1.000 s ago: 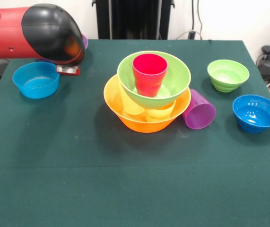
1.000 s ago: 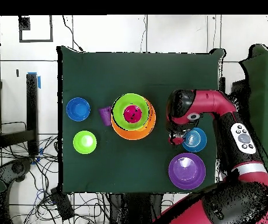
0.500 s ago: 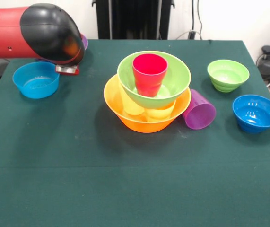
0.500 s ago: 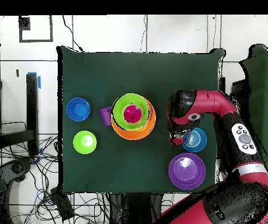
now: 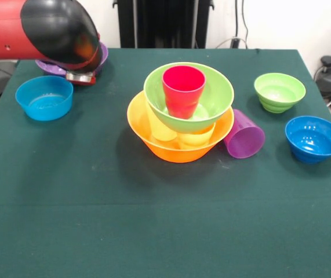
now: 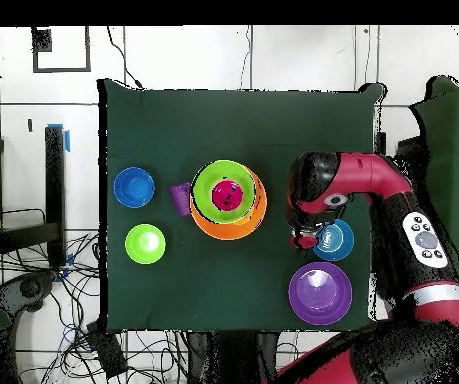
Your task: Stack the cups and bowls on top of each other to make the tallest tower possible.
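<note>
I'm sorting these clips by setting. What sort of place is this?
Probably a robotics lab or test room, not a home. A red and black robot arm works at a table covered in plain green cloth, loose cables lie on the tiled floor around it, and the toy-like plastic bowls look like test props.

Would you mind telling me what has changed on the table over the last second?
Only the arm moved: in the front view it rose towards the picture's top, uncovering more of the large purple bowl behind it. Nothing was picked up or released. The tower, the purple cup lying beside it and the small bowls stayed as they were.
</note>
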Tool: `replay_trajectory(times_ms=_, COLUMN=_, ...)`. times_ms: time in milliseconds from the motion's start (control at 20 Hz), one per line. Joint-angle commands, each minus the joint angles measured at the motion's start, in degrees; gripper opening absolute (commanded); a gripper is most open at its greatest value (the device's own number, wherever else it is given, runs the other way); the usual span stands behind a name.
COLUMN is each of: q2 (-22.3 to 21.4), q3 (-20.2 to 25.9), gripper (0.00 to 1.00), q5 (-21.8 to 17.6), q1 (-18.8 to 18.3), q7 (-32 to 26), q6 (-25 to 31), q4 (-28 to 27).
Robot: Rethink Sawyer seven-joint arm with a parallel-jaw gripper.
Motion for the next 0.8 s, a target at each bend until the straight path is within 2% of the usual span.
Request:
replay_trajectory(times_ms=50, q2=-6.27, q3=2.05, gripper=1.0, q5=2.04, q1=0.44, q7=-8.16, q6=1.4, q4=3.16)
replay_trajectory(times_ms=300, q2=-8.68, q3=2.07, gripper=1.0, q5=3.6, q1=0.87, q7=-8.54, q6=3.87, q4=3.01)
replay_trajectory(times_ms=750, q2=-6.22, q3=1.24, gripper=1.0, q5=4.41, q1=0.6, q7=-7.9, q6=0.74, q4=3.17)
replay_trajectory(times_ms=800, q2=-5.73, q3=1.59, gripper=0.0, q5=6.05, q1=0.07, q7=-7.2, q6=0.7, q4=3.54)
